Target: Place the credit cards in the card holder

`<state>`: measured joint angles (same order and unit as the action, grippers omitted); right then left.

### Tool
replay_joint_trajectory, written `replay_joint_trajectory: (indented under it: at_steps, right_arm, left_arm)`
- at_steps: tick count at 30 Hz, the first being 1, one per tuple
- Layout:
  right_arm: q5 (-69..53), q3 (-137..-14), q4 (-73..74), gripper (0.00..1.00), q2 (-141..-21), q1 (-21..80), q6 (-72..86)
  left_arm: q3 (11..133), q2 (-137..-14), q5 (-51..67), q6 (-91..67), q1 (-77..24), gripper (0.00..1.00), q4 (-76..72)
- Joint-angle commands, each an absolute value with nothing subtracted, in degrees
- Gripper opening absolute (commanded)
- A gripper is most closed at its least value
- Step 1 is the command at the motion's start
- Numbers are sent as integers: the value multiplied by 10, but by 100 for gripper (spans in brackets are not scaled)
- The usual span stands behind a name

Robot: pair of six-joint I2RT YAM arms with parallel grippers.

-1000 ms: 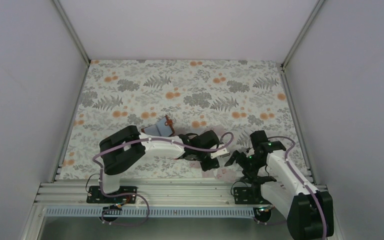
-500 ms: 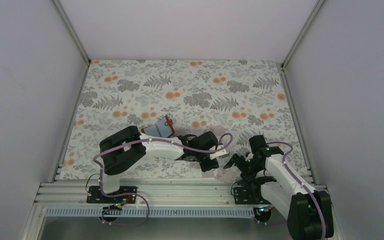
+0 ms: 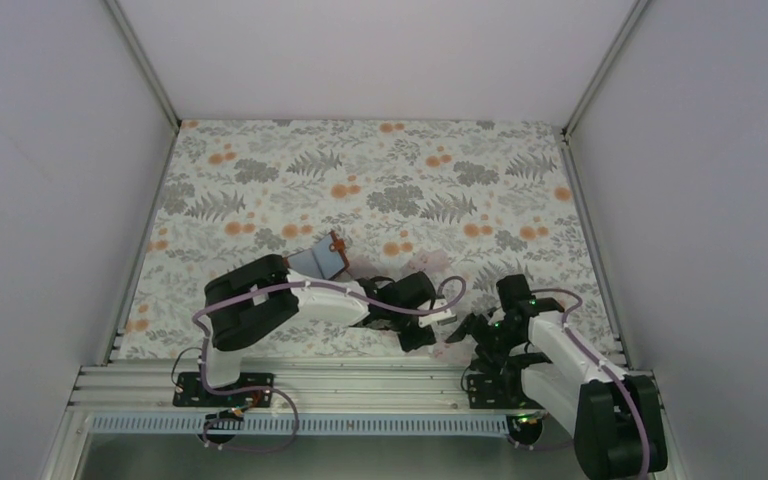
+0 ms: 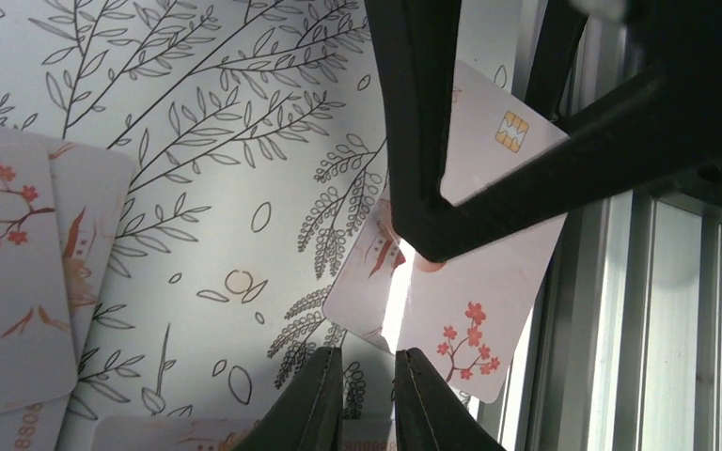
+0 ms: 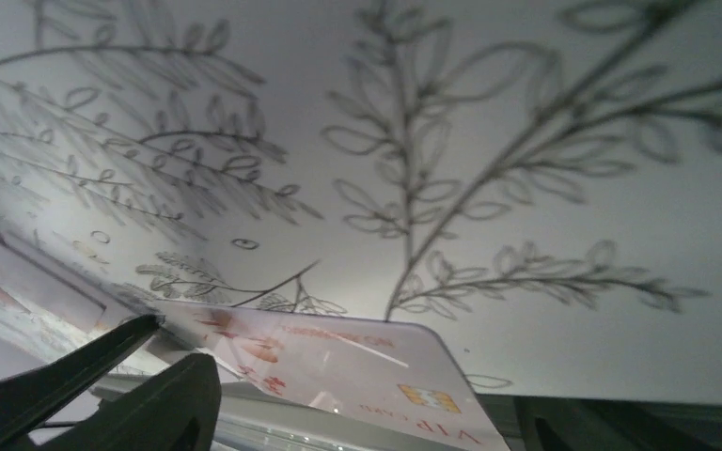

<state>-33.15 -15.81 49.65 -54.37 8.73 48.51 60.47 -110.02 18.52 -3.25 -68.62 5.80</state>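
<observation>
While card holder (image 3: 315, 260) gapes, contents unseen: left fingers (image 4: 324, 404) near-closed, grip unclear; right fingers (image 5: 164, 409) wide astride credit card (image 5: 338, 362).

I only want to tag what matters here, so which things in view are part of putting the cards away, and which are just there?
Part of the job:
- card holder, lying open
- chip card, by the rail
- loose cards, on the cloth

Just there:
- floral cloth
- metal rail, at the near edge
</observation>
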Motion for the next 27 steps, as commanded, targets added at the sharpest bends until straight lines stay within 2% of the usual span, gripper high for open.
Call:
replay_joint_trajectory:
  at_steps: [1, 7, 12, 22, 27]
  right_arm:
    - [-356, -134, 468, 77, -543, 92, 483]
    - [-365, -138, 481, 74, -530, 93, 471]
    - [-373, -152, 500, 67, -522, 92, 461]
    - [-396, -181, 529, 59, -514, 92, 439]
    - [-393, -201, 552, 58, -512, 92, 426]
  left_arm:
    - [604, -1122, 191, -27, -693, 17, 48]
    - [602, -1130, 196, -29, -696, 17, 46]
    - [603, -1136, 200, -33, -696, 17, 44]
    - [599, -1137, 201, -45, -696, 17, 37]
    - [598, -1137, 201, -49, -696, 17, 36]
